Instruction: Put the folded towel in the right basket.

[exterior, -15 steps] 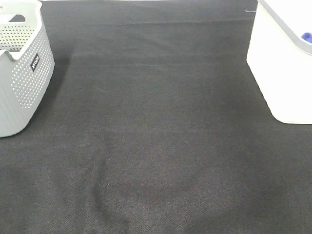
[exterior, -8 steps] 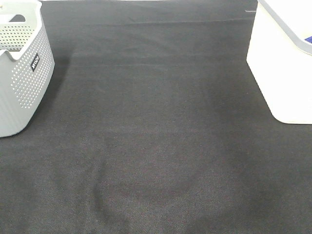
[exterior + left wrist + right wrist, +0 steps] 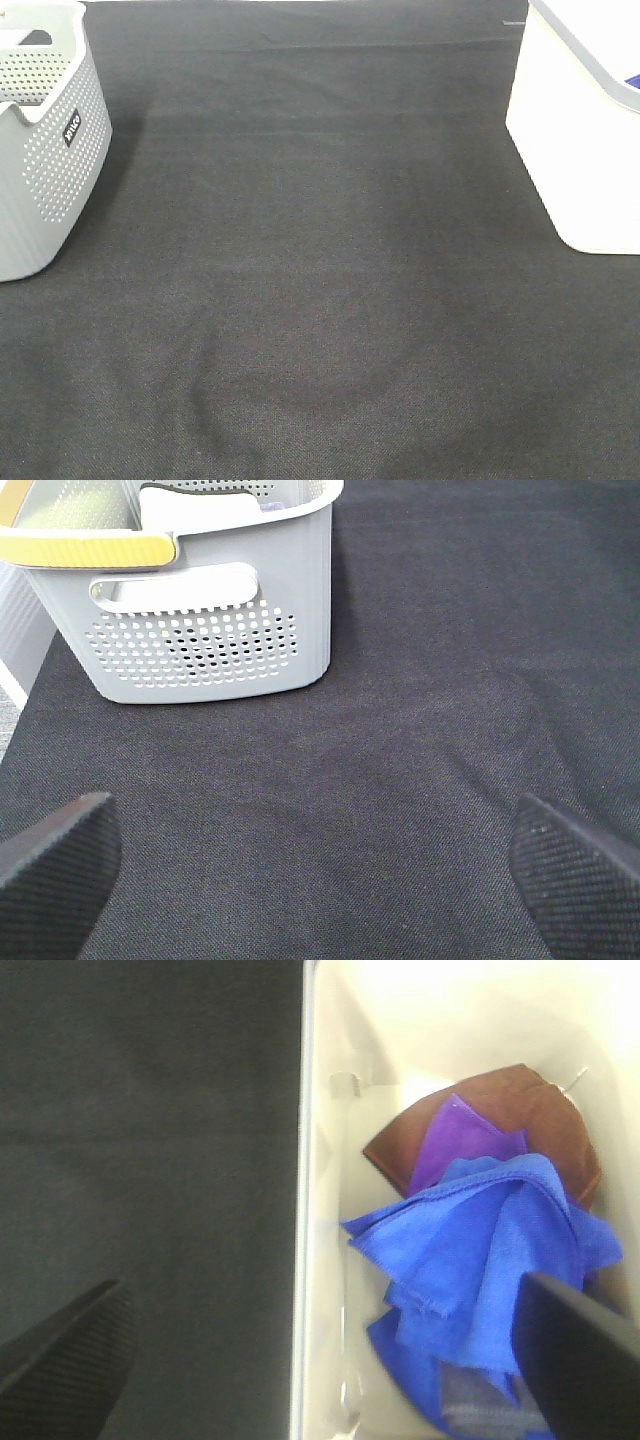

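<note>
Blue towel [image 3: 480,1250]: bunched, inside the white right basket [image 3: 310,1210], on purple and brown cloths, directly beneath the right gripper [image 3: 325,1360].
Right gripper: spread, empty, the nearer one.
Left gripper [image 3: 320,865]: spread, empty, over the tabletop [image 3: 320,250] by the grey left basket [image 3: 220,650].

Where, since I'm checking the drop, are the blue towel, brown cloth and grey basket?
blue towel [image 3: 480,1245]: right wrist view, on its bunched middle.
brown cloth [image 3: 555,1120]: right wrist view, on its uncovered part.
grey basket [image 3: 200,658]: left wrist view, on its perforated side wall.
</note>
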